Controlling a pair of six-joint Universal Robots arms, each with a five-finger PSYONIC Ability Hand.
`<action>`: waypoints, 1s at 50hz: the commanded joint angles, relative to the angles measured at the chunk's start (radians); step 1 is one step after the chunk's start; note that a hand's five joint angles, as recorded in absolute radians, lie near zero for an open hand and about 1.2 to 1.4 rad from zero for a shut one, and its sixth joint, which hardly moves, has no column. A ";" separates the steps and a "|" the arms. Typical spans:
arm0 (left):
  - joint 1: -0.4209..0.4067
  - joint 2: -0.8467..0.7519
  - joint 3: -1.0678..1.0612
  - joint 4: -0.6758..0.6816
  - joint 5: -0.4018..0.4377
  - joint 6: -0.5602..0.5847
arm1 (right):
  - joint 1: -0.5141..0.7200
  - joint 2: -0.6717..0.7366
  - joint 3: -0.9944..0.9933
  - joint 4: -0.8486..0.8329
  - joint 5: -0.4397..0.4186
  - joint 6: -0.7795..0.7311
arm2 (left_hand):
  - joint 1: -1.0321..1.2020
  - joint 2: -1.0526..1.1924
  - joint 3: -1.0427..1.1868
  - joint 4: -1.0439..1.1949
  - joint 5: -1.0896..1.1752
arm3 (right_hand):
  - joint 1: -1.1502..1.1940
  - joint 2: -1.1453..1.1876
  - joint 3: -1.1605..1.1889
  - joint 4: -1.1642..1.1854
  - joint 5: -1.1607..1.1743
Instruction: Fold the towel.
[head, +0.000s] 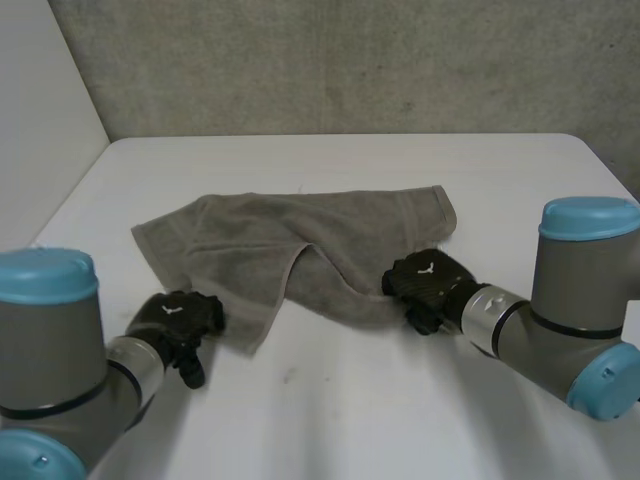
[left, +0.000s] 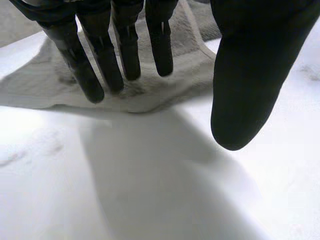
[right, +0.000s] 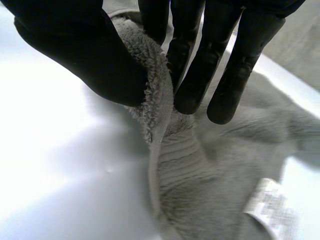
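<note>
Because the towel (head: 300, 250) is soft, light and limp, it will likely sag and bunch wherever unsupported, so its hemmed edges and corners look the best places to hold. It lies rumpled in the middle of the table (head: 350, 410). The right hand (head: 428, 280) pinches the near right edge between thumb and fingers. The left hand (head: 178, 318) reaches in low, with straight fingers (left: 100, 65) resting on the near left corner and its thumb (left: 250, 75) clear, gripping nothing.

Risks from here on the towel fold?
1. The left hand has straight fingers resting on the towel edge, thumb clear of it: no grip, so that side may not lift.
2. The right hand pinches only a thin bit of edge; it could slip.
3. The towel lies crumpled with a flap folded over; the fold may come out uneven.
</note>
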 joint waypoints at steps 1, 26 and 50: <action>0.030 0.090 0.043 -0.006 0.001 -0.005 | -0.005 -0.068 0.034 0.000 0.023 0.001 | -0.250 -0.250 -0.252 -0.248 -0.252 | 0.005 0.182 0.181 0.180 0.187; -0.220 -0.230 0.348 0.071 -0.181 -0.137 | -0.018 -0.076 0.061 -0.011 0.070 0.002 | -0.233 -0.233 -0.234 -0.231 -0.234 | 0.005 0.182 0.181 0.180 0.187; -0.266 -0.288 0.339 -0.006 -0.281 -0.124 | -0.018 -0.070 0.065 -0.020 0.071 0.001 | -0.098 -0.098 -0.099 -0.096 -0.099 | 0.005 0.182 0.181 0.180 0.187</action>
